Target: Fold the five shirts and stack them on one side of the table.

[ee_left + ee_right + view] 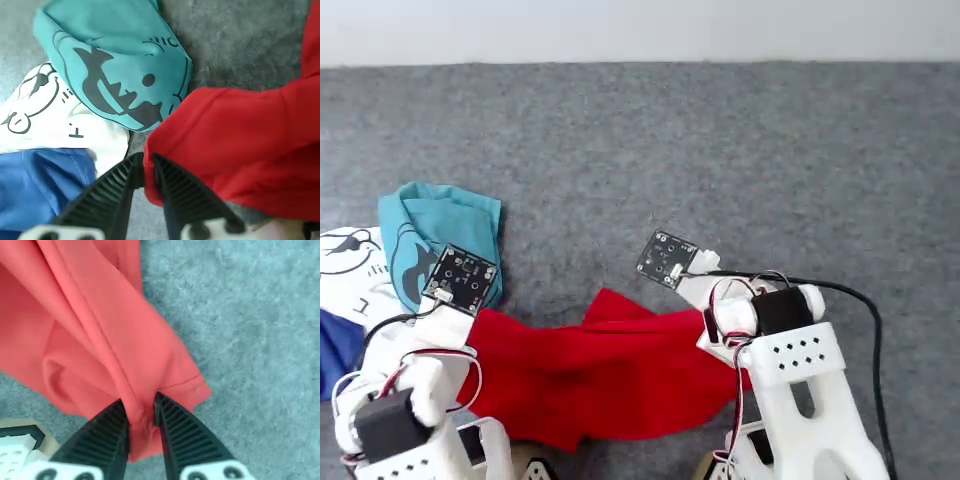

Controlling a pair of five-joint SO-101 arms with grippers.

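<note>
Red shirt point(600, 370) — left claw point(145, 172), right claw point(141, 412)

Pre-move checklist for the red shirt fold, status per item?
1. Left pincer clamped on the red shirt: ok, shut on an edge fold.
2. Right pincer clamped on the same shirt: ok, shut on bunched fabric.
3. Shirt spread flat between the arms: not ok, it is creased and bunched.
4. Bare table beyond the shirt to lay it out: ok.
5. Red shirt apart from the teal shirt: cannot tell.
6. Teal shirt, white shirt and blue shirt squarely stacked: not ok, they overlap offset.
</note>
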